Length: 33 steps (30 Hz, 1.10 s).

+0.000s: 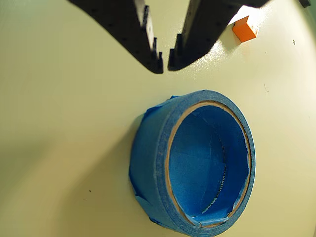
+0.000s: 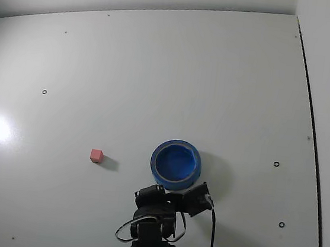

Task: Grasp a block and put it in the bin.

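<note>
In the wrist view my gripper (image 1: 165, 64) reaches in from the top edge. Its black fingertips almost touch and nothing is between them. The block (image 1: 244, 28), a small orange-red cube, lies on the table to the right of the right finger, apart from it. The bin (image 1: 195, 163), a round blue container with a thick rim, stands just below the fingertips, and its inside shows nothing but blue. In the fixed view the block (image 2: 96, 155) lies left of the bin (image 2: 176, 164), with my arm (image 2: 161, 209) right below the bin.
The table (image 2: 159, 69) is a plain pale surface with a few small dark holes. A black cable (image 2: 211, 242) runs down beside the arm. The table's right edge (image 2: 309, 116) is a dark line at the far right.
</note>
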Each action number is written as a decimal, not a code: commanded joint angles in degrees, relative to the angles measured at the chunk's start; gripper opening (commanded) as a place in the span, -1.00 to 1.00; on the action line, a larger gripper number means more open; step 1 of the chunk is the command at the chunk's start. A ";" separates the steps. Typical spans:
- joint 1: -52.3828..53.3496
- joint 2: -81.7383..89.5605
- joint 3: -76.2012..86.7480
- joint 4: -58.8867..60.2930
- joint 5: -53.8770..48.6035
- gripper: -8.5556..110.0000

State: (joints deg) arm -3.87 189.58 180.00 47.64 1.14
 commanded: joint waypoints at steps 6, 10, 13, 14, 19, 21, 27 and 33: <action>0.35 -0.26 -4.83 0.00 -4.39 -0.84; -0.44 -0.35 -7.38 0.26 -22.15 -0.84; -0.44 -0.35 -12.30 2.64 -36.47 -0.84; -0.44 -0.44 -14.50 3.78 -40.34 -0.84; -0.44 -6.77 -26.89 9.05 -46.93 -0.77; -0.62 -13.01 -31.64 11.25 -48.96 -0.67; -8.00 -33.40 -47.37 15.03 -50.80 -0.44; -18.46 -50.36 -63.19 15.47 -46.85 -0.44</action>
State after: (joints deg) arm -16.70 148.54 131.31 63.02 -47.46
